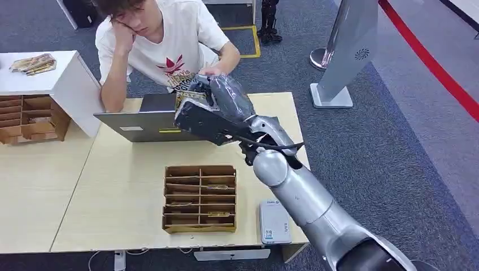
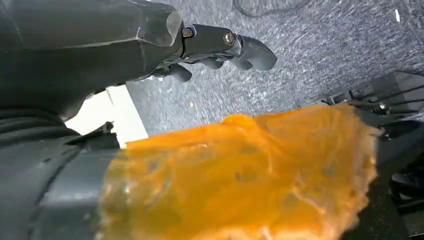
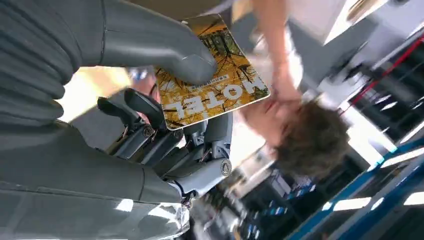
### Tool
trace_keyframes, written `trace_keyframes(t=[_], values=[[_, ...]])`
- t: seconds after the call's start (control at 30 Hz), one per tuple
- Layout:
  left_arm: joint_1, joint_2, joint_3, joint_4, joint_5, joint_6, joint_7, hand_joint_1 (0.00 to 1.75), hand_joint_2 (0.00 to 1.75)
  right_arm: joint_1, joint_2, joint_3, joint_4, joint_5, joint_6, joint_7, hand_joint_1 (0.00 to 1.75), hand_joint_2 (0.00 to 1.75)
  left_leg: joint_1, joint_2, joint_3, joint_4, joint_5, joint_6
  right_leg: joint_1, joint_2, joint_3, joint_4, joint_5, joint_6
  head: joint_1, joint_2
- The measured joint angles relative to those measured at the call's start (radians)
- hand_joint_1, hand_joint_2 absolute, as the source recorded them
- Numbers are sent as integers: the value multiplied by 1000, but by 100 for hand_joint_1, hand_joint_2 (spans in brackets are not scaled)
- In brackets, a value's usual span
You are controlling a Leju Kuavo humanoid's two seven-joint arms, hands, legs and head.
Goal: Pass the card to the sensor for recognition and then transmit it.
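Pale wooden tabletop (image 1: pixel 113 192): nearest you lie the white sensor (image 1: pixel 274 221) and the cardboard organizer (image 1: pixel 200 198). Your right hand (image 1: pixel 212 110), raised over the laptop (image 1: pixel 148 121), pinches the card (image 3: pixel 212 75) between thumb and fingers, near the seated person (image 1: pixel 164 45). Your left hand (image 2: pixel 165 40) hangs with fingers loosely curled, holding nothing.

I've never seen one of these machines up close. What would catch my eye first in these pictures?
Most striking is the silver arm reaching across the pale table, its right hand holding a yellow card printed with the word HOTEL, thumb pressed on its face. Just beyond the hand sits a person in a white shirt, behind an open laptop. Nearer the robot, a brown divided card box stands on the table beside a small white sensor.
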Motion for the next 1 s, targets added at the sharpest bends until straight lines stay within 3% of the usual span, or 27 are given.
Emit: trace_keyframes(t=[0.17,0.27,1.0], values=[[-13,-2,-37,-1,-20,-10,18,0,0,-55,40,64,129,268,-154,37,175,175,0,0,0,0,0,0,0,0,0,0,0,0,0,0],[-19,-8,-55,-5,-22,-14,27,0,0,-66,66,96,194,360,-197,51,175,175,0,0,0,0,0,0,0,0,0,0,0,0,0,0],[-24,-14,-75,-8,-25,-16,29,0,0,-92,98,132,298,377,-205,58,175,175,0,0,0,0,0,0,0,0,-1,0,0,0,0,0]])
